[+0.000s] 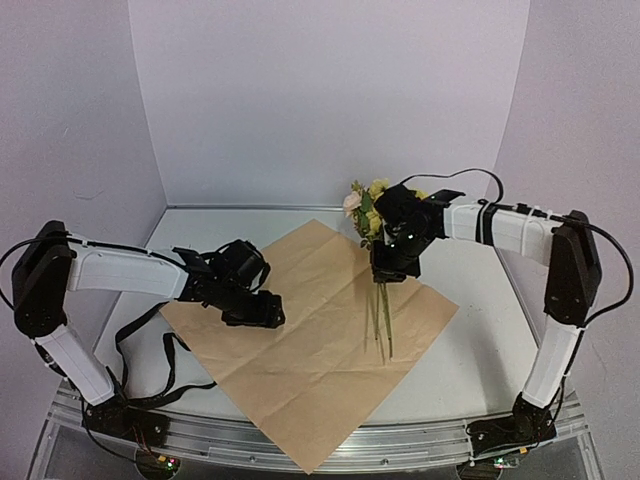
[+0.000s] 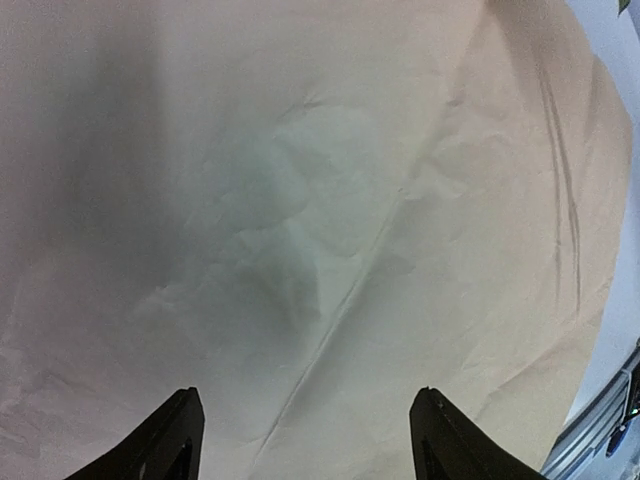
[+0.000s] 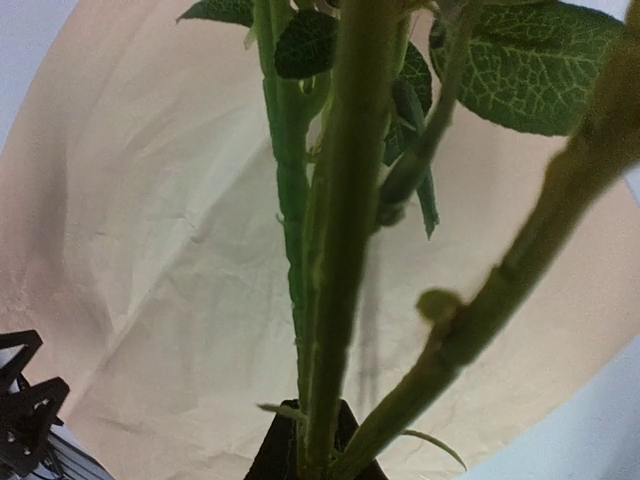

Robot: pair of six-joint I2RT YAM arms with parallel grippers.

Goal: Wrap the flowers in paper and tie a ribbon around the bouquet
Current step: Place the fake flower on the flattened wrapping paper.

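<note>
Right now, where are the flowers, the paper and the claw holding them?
flowers (image 1: 366, 204): top view, on the pale blooms.
paper (image 1: 300, 370): top view, on its bare tan face.
right gripper (image 1: 384, 272): top view, between fingertips shut on the stems.

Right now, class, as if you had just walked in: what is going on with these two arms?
The right gripper is shut on the flowers, holding them by the stems above the paper, blooms toward the far wall. The left gripper is open and empty, low over the left part of the sheet. The paper lies spread out, tan side up, with nothing wrapped yet.
</note>
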